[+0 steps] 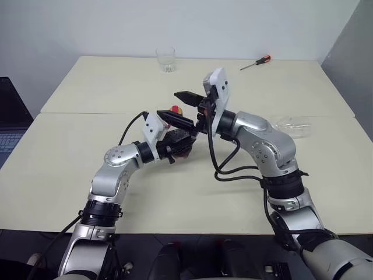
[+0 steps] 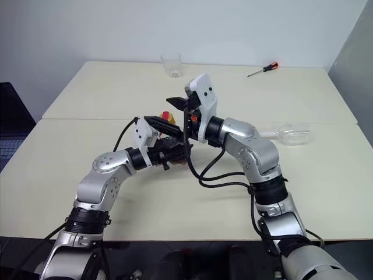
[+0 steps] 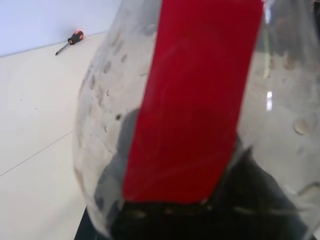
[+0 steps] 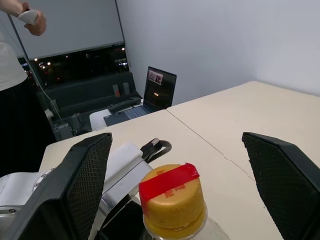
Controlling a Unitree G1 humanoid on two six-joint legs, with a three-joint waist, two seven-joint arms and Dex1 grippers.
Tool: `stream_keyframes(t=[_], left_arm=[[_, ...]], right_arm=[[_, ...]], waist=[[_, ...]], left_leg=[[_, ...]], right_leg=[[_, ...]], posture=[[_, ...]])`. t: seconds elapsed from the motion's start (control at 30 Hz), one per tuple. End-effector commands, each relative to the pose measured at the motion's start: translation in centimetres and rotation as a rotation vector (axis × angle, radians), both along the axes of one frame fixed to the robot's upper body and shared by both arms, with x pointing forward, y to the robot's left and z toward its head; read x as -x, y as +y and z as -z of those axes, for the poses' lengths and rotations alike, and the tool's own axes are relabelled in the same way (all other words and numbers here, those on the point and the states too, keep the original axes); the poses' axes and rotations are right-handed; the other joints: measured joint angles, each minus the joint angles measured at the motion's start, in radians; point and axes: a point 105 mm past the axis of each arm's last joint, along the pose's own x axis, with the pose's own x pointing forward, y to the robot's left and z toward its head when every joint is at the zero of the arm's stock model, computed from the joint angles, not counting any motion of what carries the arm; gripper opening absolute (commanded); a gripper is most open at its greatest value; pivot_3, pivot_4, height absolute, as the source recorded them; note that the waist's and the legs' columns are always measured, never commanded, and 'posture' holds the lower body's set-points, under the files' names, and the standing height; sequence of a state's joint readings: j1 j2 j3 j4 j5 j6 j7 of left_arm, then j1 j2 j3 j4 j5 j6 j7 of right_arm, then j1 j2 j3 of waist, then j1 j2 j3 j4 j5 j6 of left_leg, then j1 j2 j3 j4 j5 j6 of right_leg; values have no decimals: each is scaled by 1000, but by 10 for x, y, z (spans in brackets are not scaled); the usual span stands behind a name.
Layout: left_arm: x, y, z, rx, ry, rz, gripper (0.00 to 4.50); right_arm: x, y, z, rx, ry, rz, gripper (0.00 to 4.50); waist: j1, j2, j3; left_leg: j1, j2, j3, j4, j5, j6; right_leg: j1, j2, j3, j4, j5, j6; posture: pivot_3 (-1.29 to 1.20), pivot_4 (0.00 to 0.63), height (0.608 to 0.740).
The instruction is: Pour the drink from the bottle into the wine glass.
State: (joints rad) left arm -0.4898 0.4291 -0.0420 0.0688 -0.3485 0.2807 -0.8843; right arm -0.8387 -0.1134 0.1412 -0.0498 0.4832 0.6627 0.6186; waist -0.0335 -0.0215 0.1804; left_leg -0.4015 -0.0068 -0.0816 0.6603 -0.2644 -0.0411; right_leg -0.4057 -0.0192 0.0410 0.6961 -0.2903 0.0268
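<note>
My left gripper (image 1: 175, 144) is shut on the belly of the small clear bottle (image 1: 179, 142) and holds it upright just above the table, near its middle. The drink (image 3: 200, 222) in the bottle looks clear, under a red strip (image 3: 192, 100). Its yellow cap (image 4: 172, 200) sits between the wide-apart fingers of my right gripper (image 1: 182, 108), which is open and does not touch it. The wine glass (image 2: 291, 135) lies on its side on the table to the right, behind my right arm.
A short clear tumbler (image 1: 166, 59) stands at the table's far edge, and a screwdriver (image 1: 256, 62) lies to its right. A laptop (image 4: 157, 90) sits on a desk beyond the table's left side, where a person (image 4: 15, 60) stands.
</note>
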Motion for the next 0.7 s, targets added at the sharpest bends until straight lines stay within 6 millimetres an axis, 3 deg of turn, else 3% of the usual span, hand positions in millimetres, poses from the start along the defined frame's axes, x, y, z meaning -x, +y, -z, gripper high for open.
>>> stream_keyframes(t=[0.03, 0.23, 0.27, 0.7], left_arm=[[4, -3, -20, 11, -80, 22, 1755], [5, -4, -20, 11, -82, 24, 1755], [5, -4, -20, 11, -81, 24, 1755], [5, -4, -21, 6, -82, 30, 1755]], right_arm=[[4, 0, -10, -13, -56, -14, 3517], [3, 0, -10, -16, -56, -16, 1354], [3, 0, -10, -15, -56, -17, 1200], [8, -2, -7, 22, -83, -57, 1205]], waist=[[0, 0, 0], [0, 0, 0], [0, 0, 0], [0, 0, 0]], left_leg=[[0, 0, 0, 0, 0, 0], [0, 0, 0, 0, 0, 0], [0, 0, 0, 0, 0, 0], [0, 0, 0, 0, 0, 0]], right_leg=[[0, 0, 0, 0, 0, 0], [0, 0, 0, 0, 0, 0], [0, 0, 0, 0, 0, 0], [0, 0, 0, 0, 0, 0]], posture=[[0, 150, 740], [0, 150, 740], [0, 150, 740], [0, 150, 740]])
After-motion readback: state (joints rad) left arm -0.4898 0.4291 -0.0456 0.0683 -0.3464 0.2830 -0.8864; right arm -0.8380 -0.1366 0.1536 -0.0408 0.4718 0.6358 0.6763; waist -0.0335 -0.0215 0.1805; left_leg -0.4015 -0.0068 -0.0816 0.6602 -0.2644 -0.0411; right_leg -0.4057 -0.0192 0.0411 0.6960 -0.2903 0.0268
